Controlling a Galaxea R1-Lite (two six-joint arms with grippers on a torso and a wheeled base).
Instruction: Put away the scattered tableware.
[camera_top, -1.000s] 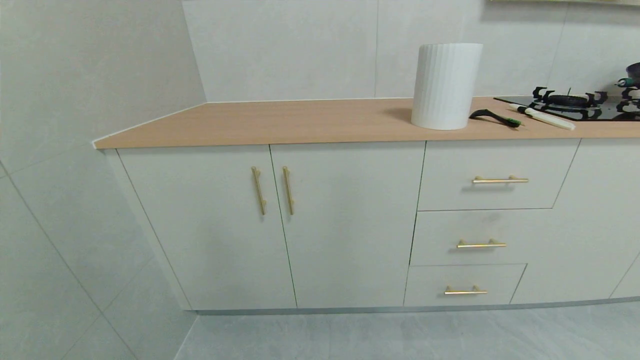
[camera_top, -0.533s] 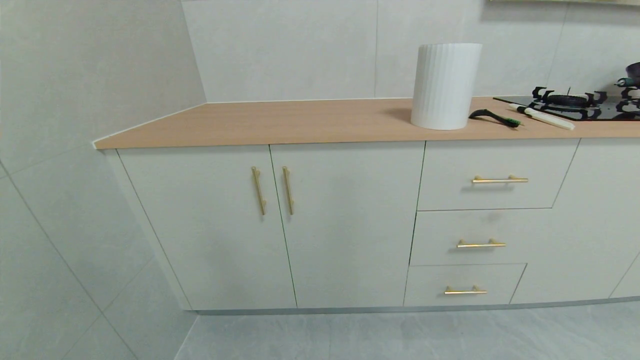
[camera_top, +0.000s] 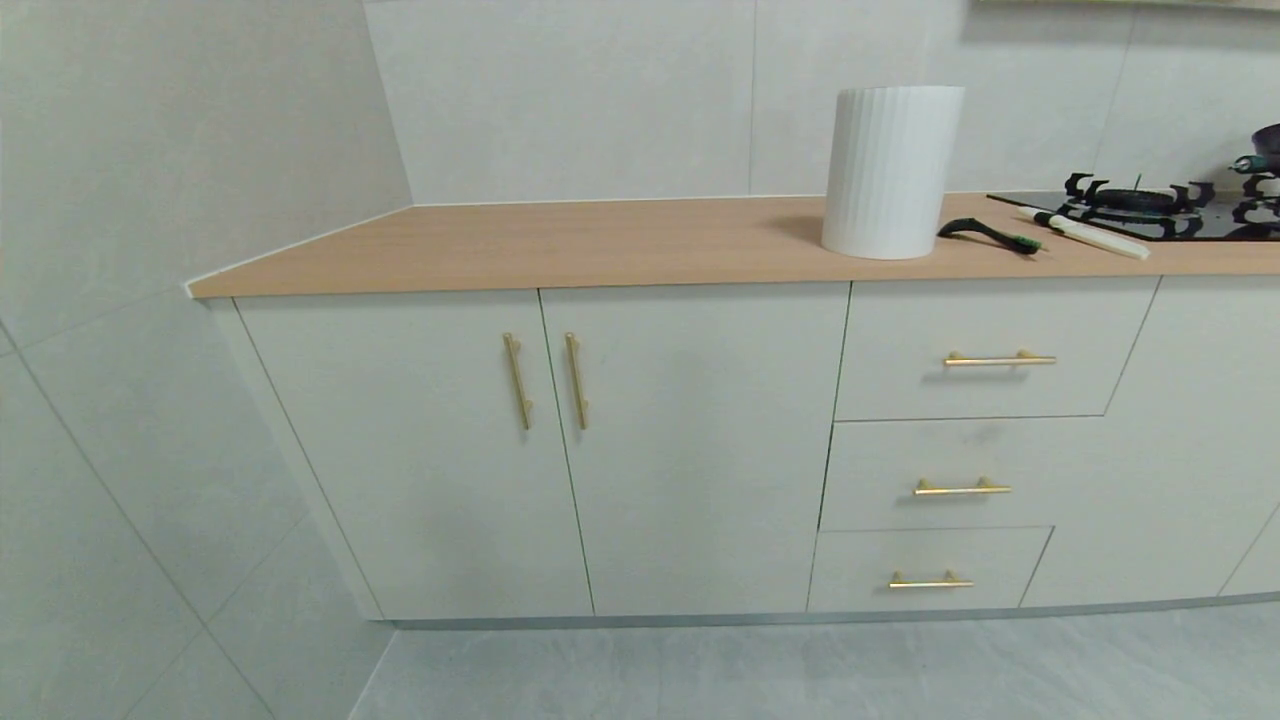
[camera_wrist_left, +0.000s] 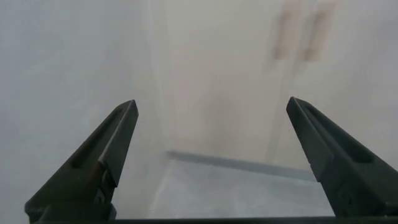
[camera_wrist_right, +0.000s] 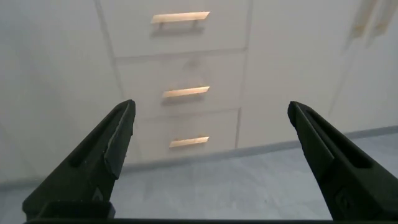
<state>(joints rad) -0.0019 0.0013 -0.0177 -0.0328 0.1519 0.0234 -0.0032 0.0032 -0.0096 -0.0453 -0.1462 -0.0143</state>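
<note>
Left gripper: I see the left gripper (camera_wrist_left: 211, 104) with its two dark fingers (camera_wrist_left: 111, 146) spread wide apart and nothing between them. It hangs low in front of the cabinet doors (camera_wrist_left: 249, 74), which are blurred, with the floor (camera_wrist_left: 236, 193) below.
Right gripper: the right gripper (camera_wrist_right: 211, 106) is also spread wide, fingers (camera_wrist_right: 112, 143) holding nothing. It faces the stack of drawers (camera_wrist_right: 186, 68), above the floor.
Table: the wooden table (camera_top: 600, 245) runs from the left corner to the right edge of my head view, against the tiled wall (camera_top: 560, 100).
White container: a tall ribbed white container (camera_top: 890, 170) stands upright on the right part of the table.
Dark utensil: a black utensil with a green tip (camera_top: 990, 235) lies flat on the table just right of the white container, near its base.
White utensil: a long white-handled utensil (camera_top: 1090, 235) lies just right of the dark one, slanting toward the near edge of the table. Its far end reaches the hob; I cannot tell exactly what kind of utensil it is.
Hob: a black hob (camera_top: 1140, 205) with pan supports sits at the far right.
Below the table: two doors with upright brass handles (camera_top: 546, 382) on the left, three drawers with level brass handles (camera_top: 1000, 358) on the right, all shut.
Distance: both grippers are well below the table and apart from the utensils.
</note>
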